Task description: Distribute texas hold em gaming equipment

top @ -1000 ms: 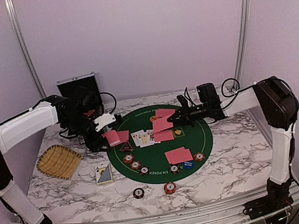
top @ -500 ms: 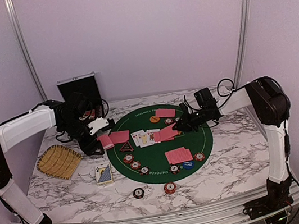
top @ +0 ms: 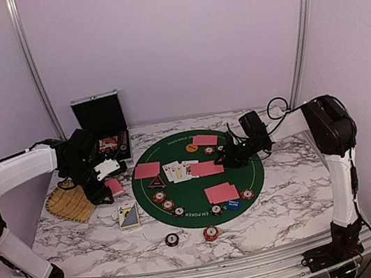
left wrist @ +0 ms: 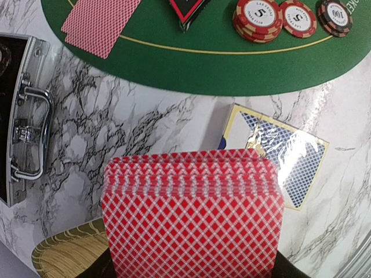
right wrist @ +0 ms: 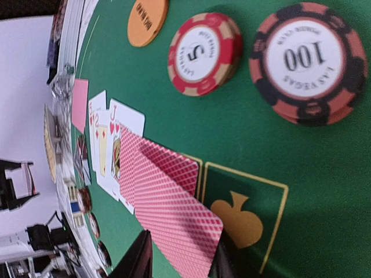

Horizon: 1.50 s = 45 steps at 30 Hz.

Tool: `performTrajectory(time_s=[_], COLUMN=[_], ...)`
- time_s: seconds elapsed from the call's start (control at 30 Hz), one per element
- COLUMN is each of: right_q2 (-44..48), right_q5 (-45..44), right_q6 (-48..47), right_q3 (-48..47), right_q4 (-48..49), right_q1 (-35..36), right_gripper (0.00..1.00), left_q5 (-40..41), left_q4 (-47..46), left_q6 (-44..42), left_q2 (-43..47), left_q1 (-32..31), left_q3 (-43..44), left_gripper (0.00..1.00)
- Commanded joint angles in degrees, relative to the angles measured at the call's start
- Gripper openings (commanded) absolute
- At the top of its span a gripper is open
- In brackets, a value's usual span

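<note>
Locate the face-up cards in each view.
Top external: face-up cards at the middle of the green mat.
Left wrist: not in it.
Right wrist: left of centre, partly under red-backed cards.
Shared landmark: the green mat, in all three.

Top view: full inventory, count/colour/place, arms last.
table: 1, white marble
mat: 1, green, centre
card piles: 4, red-backed, on mat
face-up cards: a few, mat centre
marker: 1, dark triangle, mat left
chips: about seven stacks on mat, two off near edge; red, dark
orange disc: 1, mat far side
blue disc: 1, mat near side
card box: 1, blue, left of mat
case: 1, silver, open, far left
tray: 1, yellow straw, left
left gripper: shut on deck, red-backed, near tray
right gripper: open, at middle card pile
</note>
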<state>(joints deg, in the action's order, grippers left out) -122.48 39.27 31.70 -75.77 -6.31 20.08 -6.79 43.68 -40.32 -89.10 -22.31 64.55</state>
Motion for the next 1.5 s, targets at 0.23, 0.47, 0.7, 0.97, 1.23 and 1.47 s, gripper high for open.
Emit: performTrajectory(time_s=[0.23, 0.47, 0.7, 0.97, 1.23, 1.47], right_q2=[4.03, 8.54, 11.22, 11.88, 12.64, 13.79], right_q5=[-7.10, -9.41, -9.48, -9.03, -9.03, -9.12], right_q6=[-4.96, -5.21, -4.90, -4.67, -4.70, -4.53], right_q3=[-1.97, -0.41, 0.41, 1.25, 2.04, 3.17], right_q4=[-6.91, -7.54, -7.49, -6.90, -6.56, -6.01], right_q1=[-0.04, 0.01, 0.05, 0.40, 0.58, 0.58], right_gripper=[0.45, 0.52, 0.52, 0.52, 0.52, 0.52], left_q5=[2.86, 4.13, 2.88, 3.87, 4.93, 4.34], left_q4=[-4.71, -10.14, -11.90, -12.50, -14.20, -16.21], left_q6=[-1.41, -0.35, 0.34, 0.53, 2.85, 5.10], left_q2=[5.35, 4.92, 3.07, 3.17, 1.40, -0.46], left_q1=[2.82, 2.86, 2.40, 2.35, 2.43, 2.35], left_q3=[-9.15, -13.33, -13.83, -14.71, -14.28, -14.05], left_gripper=[0.00, 0.00, 0.00, 0.00, 0.00, 0.00])
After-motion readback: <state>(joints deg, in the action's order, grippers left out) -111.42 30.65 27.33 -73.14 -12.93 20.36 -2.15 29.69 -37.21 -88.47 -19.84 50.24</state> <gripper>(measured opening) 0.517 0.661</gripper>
